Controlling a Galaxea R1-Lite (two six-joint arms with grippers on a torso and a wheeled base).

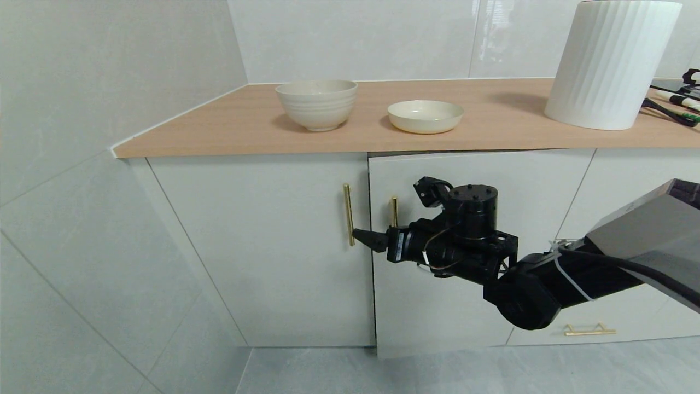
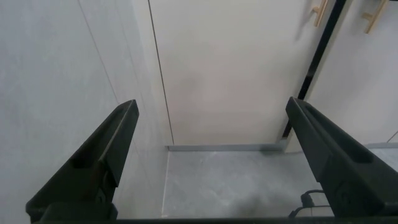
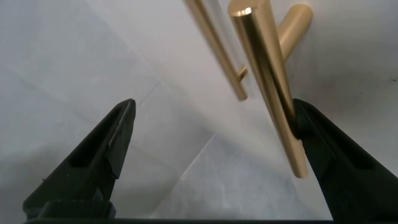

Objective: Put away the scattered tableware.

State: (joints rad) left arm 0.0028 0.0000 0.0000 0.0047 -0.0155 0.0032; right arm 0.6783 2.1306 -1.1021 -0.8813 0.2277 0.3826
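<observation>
A deep cream bowl (image 1: pixel 317 104) and a shallow cream dish (image 1: pixel 425 116) stand on the wooden counter (image 1: pixel 219 126). Below them are two cabinet doors with upright gold handles (image 1: pixel 348 214) (image 1: pixel 393 208). The right door (image 1: pixel 470 169) stands slightly ajar. My right gripper (image 1: pixel 363 237) (image 3: pixel 211 109) is open at the handles, level with their lower ends. One gold handle (image 3: pixel 267 87) lies just inside one finger (image 3: pixel 323 155), and the other handle (image 3: pixel 214 50) is behind it. My left gripper (image 2: pixel 211 155) hangs open and holds nothing, low in front of the left door (image 2: pixel 230 74).
A tall white ribbed container (image 1: pixel 612 63) stands at the counter's right end, with dark utensils (image 1: pixel 675 104) beside it. A tiled wall (image 1: pixel 82 191) closes the left side. A drawer with a gold pull (image 1: pixel 589 330) sits low on the right. Grey floor (image 2: pixel 236 180) lies below.
</observation>
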